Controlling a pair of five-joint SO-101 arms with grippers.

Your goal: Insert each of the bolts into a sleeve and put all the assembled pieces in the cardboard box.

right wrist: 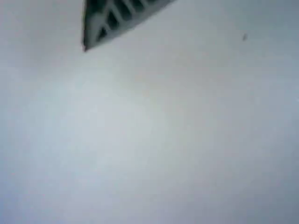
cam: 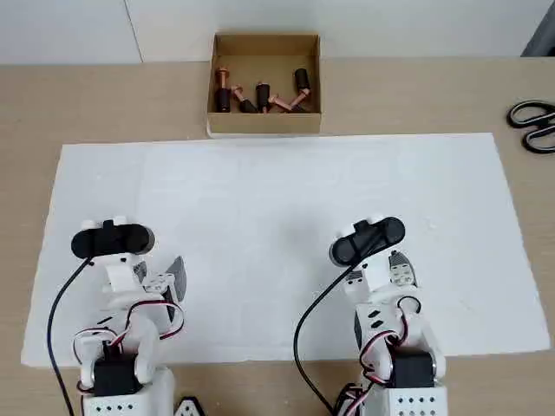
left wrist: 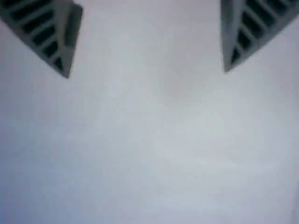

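wearing black sleeves (cam: 302, 79), copper bolts (cam: 223, 76) lie in cardboard box (cam: 264, 124); left gripper (left wrist: 145, 72) apart, right gripper (cam: 397, 264) unclear.

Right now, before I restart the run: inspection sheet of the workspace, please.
Surface: wooden table with a white sheet lying flat under both arms.
Job's things: cardboard box at the far side, off the sheet; several bolts in sleeves lie inside it.
Clutter: scissors at the table's right edge, off the sheet.
Grippers: left gripper open, over bare sheet, holding nothing. right gripper over bare sheet, state unclear.
Cables: a black cable runs from each wrist camera down to its arm's base, over the sheet.
Surroundings: light wall behind the table; a dark grey object by it at the top right corner.
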